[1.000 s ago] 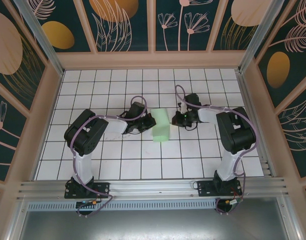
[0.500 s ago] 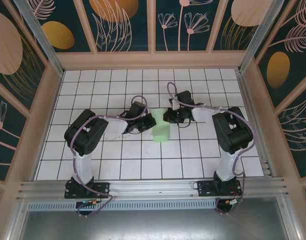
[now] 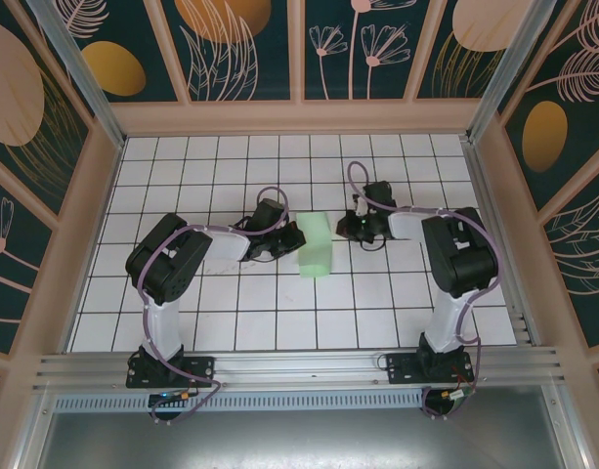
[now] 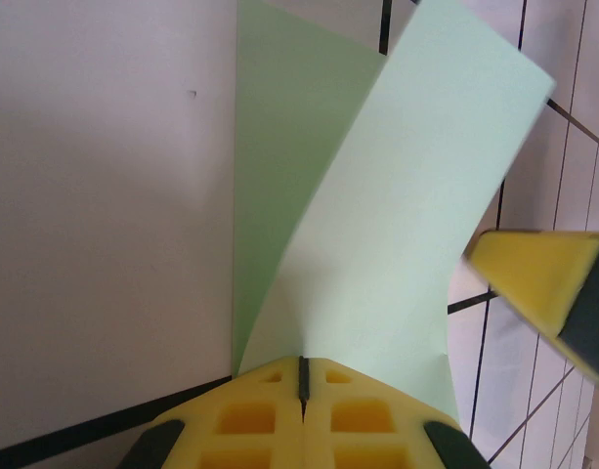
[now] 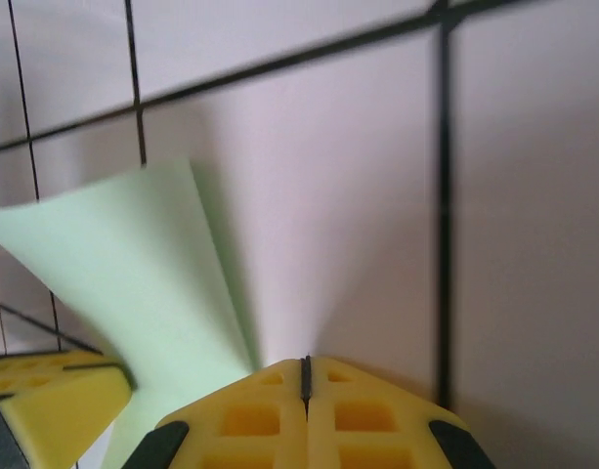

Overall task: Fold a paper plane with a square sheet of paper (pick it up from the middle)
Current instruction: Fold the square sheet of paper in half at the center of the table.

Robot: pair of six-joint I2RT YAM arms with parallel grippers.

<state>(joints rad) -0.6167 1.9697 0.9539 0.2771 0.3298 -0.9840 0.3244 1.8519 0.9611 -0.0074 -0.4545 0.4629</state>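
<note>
Lying near the middle of the white tiled table (image 3: 231,313), the sheet of paper (image 3: 316,244) is showing as a pale mint-green oblong — plain, unmarked, doubled over on itself. From the left wrist, its upper flap is curling up off the lower layer. The left gripper (image 3: 285,244) is sitting at the paper's left edge with its yellow pads pressed together; whether paper is caught between them I cannot tell. The right gripper (image 3: 346,227) is hovering just beside the right edge — pads closed on nothing.
</note>
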